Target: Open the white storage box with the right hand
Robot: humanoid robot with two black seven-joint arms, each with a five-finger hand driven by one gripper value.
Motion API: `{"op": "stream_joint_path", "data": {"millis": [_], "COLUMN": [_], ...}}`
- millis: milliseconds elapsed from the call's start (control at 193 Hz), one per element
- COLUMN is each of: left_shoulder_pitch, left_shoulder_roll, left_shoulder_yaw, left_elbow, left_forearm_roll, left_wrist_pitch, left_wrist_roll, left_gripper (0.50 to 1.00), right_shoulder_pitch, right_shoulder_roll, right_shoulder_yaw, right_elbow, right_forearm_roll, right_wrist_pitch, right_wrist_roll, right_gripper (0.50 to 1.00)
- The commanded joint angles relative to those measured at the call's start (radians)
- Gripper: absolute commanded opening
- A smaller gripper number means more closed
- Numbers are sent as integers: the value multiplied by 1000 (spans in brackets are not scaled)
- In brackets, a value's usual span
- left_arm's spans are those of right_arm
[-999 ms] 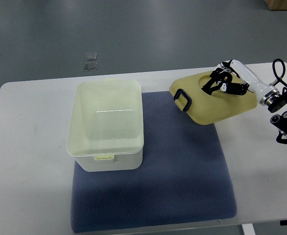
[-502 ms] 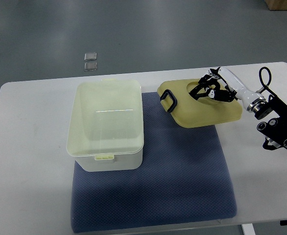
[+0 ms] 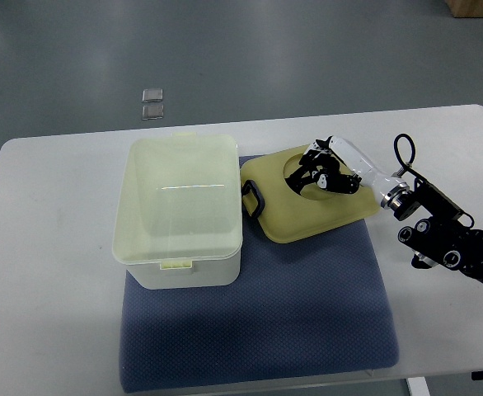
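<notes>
My right hand (image 3: 322, 171) is white and black, on a black arm. The lid (image 3: 307, 202) is pale yellow with a black handle (image 3: 253, 200). The storage box (image 3: 180, 211) at left is whitish (faintly yellow-green). The mat (image 3: 291, 313) is blue-grey, finely dotted; the table (image 3: 44, 272) white.

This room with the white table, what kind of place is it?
Probably a robotics lab or test room: a plain white table on a bare grey floor, a blue-grey mat with an open white plastic storage box, and a robot's right hand holding its pale yellow lid.
</notes>
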Motion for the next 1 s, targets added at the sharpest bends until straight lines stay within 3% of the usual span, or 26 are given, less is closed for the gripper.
{"op": "stream_joint_path", "data": {"millis": [0, 192, 202, 207, 212, 217, 223, 228, 233, 238, 243, 249, 311, 331, 502, 730, 979, 994], "left_shoulder_pitch": [0, 0, 0, 0, 0, 0, 0, 0, 0, 0, 0, 0, 0, 0, 0, 0, 0, 0], "left_shoulder_roll": [0, 0, 0, 0, 0, 0, 0, 0, 0, 0, 0, 0, 0, 0, 0, 0, 0, 0], "left_shoulder_yaw": [0, 0, 0, 0, 0, 0, 0, 0, 0, 0, 0, 0, 0, 0, 0, 2, 2, 2], "left_elbow": [1, 1, 1, 1, 1, 1, 1, 1, 1, 1, 1, 1, 1, 1, 1, 1, -1, -1], "left_forearm_roll": [0, 0, 0, 0, 0, 0, 0, 0, 0, 0, 0, 0, 0, 0, 0, 0, 0, 0], "left_wrist_pitch": [-1, -1, -1, -2, -2, -2, -2, -2, -2, -2, -2, -2, -2, -2, -2, -2, -1, -1], "left_wrist_roll": [0, 0, 0, 0, 0, 0, 0, 0, 0, 0, 0, 0, 0, 0, 0, 0, 0, 0], "left_gripper": [1000, 1000, 1000, 1000, 1000, 1000, 1000, 1000, 1000, 1000, 1000, 1000, 1000, 1000, 1000, 1000, 1000, 1000], "right_shoulder_pitch": [-4, -12, -12, -12, -12, -12, -12, -10, -10, -10, -10, -10, -10, -7, 0, 5, 65, 66], "right_shoulder_roll": [9, 9, 9, 9, 9, 9, 9, 9, 9, 9, 9, 9, 4, 1, -35, -160, -229, -229], "right_shoulder_yaw": [-8, -8, -8, -8, -8, -7, -7, -7, -7, -7, -7, -7, -7, -7, 4, 55, 294, 320], "right_elbow": [0, 0, 0, 0, 0, 0, 0, 0, 0, 0, 0, 0, 0, 0, 15, 95, 101, 101], "right_forearm_roll": [0, 3, 3, 3, 3, 3, 3, 5, 5, 5, 5, 5, 5, 5, 14, 46, 387, 437], "right_wrist_pitch": [-10, -8, -8, -7, -7, -8, -8, -8, -8, -8, -8, -8, -4, -1, 13, 105, 349, 366], "right_wrist_roll": [0, 0, 0, 0, 0, 0, 0, 0, 0, 0, 0, 0, 0, 0, 0, 0, 0, -22], "right_gripper": [500, 500, 525, 586, 586, 657, 658, 727, 727, 782, 782, 819, 881, 936, 936, 936, 936, 936]}}
